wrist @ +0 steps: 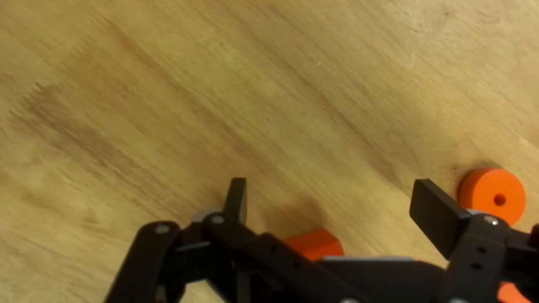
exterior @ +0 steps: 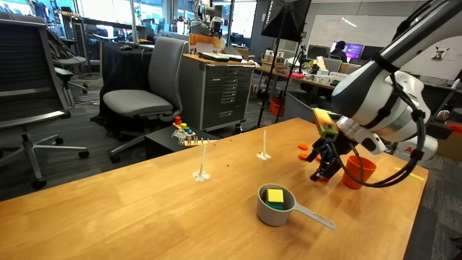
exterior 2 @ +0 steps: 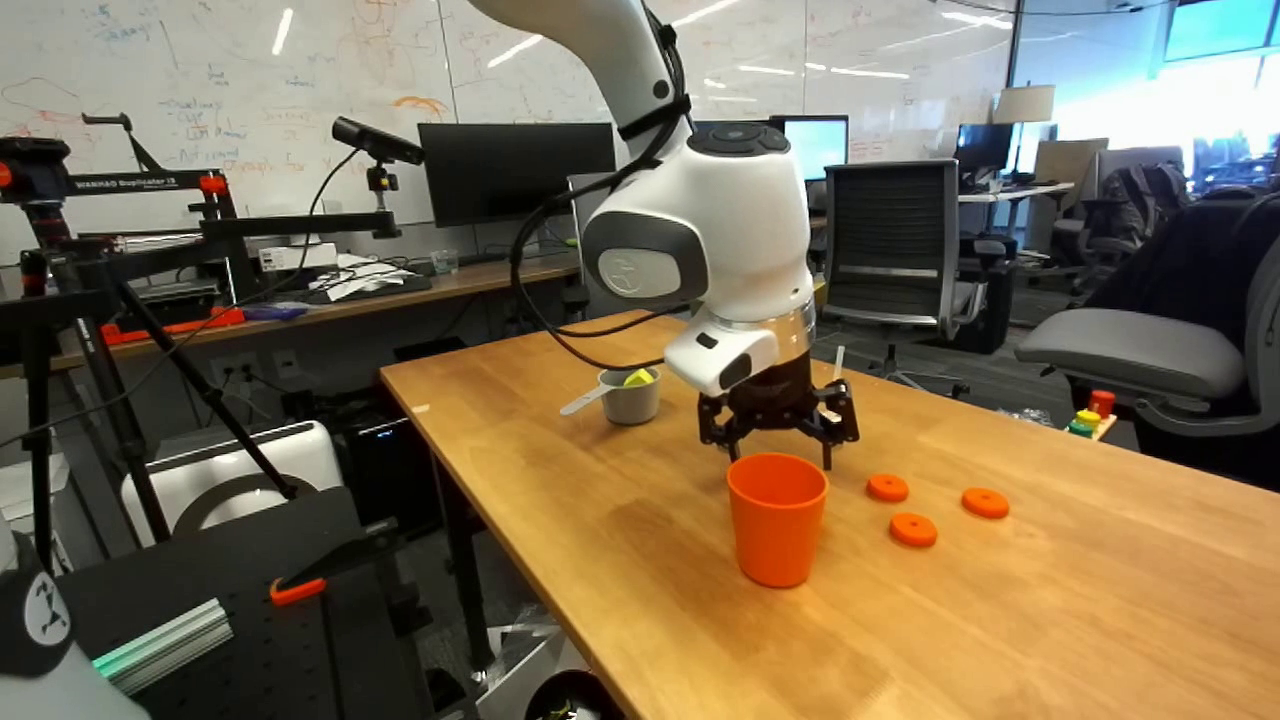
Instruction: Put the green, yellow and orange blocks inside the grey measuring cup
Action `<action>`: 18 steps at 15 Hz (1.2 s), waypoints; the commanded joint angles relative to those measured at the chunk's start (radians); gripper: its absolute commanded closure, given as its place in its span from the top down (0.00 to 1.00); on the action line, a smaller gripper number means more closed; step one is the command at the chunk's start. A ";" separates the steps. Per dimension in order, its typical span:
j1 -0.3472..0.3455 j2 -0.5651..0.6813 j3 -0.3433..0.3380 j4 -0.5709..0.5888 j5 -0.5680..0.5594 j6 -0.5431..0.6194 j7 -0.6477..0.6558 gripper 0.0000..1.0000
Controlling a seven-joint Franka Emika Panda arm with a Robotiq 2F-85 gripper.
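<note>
Over the counter (exterior: 144, 216), the claw (wrist: 330, 181) hangs wide, holding nothing, its frame partly hiding the orange block (wrist: 318, 245) in the wrist view. The block sits off-centre, nearer one jaw; I'd shift until it lies midway, then descend, giving the orange tumbler (exterior 2: 776, 530) and orange discs (exterior 2: 908, 532) room. Well apart stands the grey measuring cup (exterior: 270, 216), yellow block (exterior: 275, 195) above green block (exterior: 275, 206) inside, so a low, gentle release would suit.
</note>
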 commanded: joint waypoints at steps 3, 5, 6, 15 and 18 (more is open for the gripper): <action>0.005 -0.031 -0.020 -0.056 -0.030 0.011 0.008 1.00; 0.001 -0.038 -0.030 -0.076 -0.030 0.014 0.010 1.00; -0.002 -0.041 -0.035 -0.083 -0.029 0.016 0.009 1.00; -0.029 -0.055 -0.026 -0.075 0.005 0.063 -0.086 0.42; -0.045 -0.050 -0.010 -0.068 0.023 0.079 -0.135 0.19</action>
